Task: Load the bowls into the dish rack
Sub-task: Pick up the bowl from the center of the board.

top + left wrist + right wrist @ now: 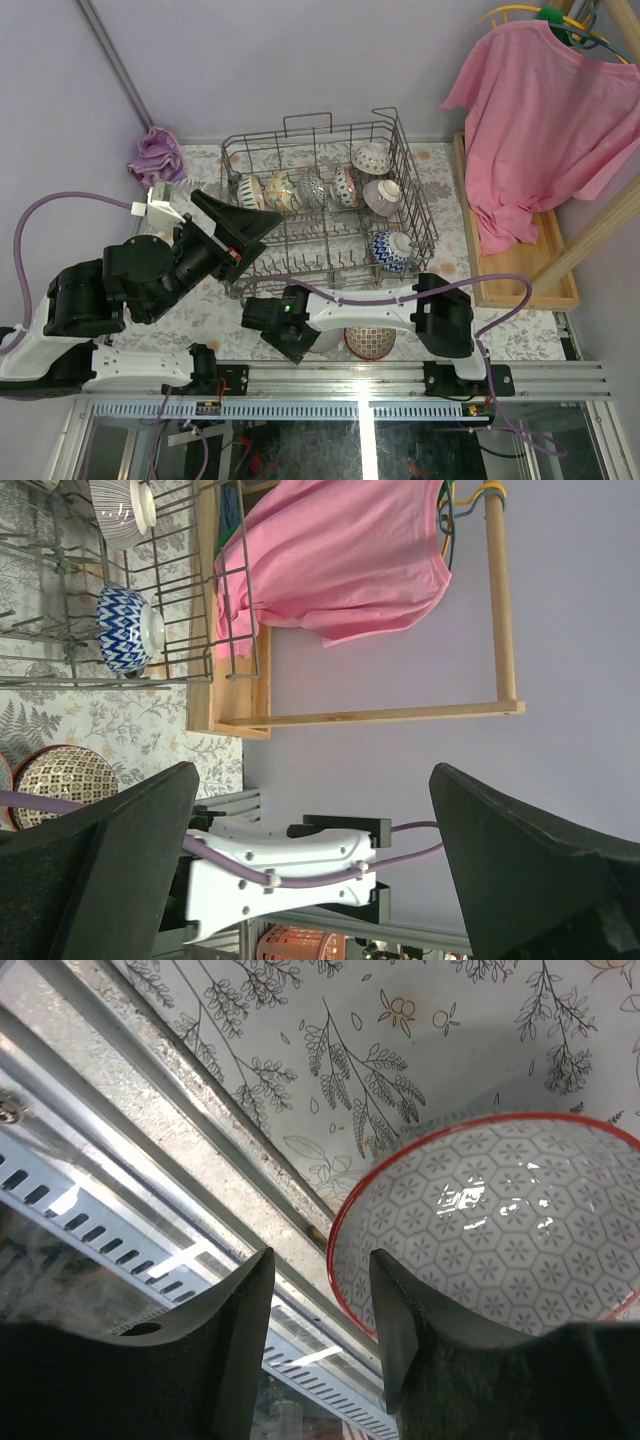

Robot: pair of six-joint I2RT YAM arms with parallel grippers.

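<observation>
The grey wire dish rack [405, 180] stands mid-table with several bowls propped on their sides in it, among them a blue one [390, 250] and a grey one [382, 196]. The blue bowl [125, 630] also shows in the left wrist view. My left gripper [240, 235] is open and empty, raised by the rack's near left corner. My right gripper [290, 345] is low at the near table edge. In the right wrist view it [320, 1290] is open with its jaws either side of the rim of a red-rimmed, hexagon-patterned bowl [500, 1230]. A brown patterned bowl [370, 342] sits beside it.
A pink shirt [540, 120] hangs on a wooden stand [520, 290] right of the rack. A purple cloth [155, 155] lies at the back left. The metal rail [400, 375] of the table's near edge runs just below the right gripper.
</observation>
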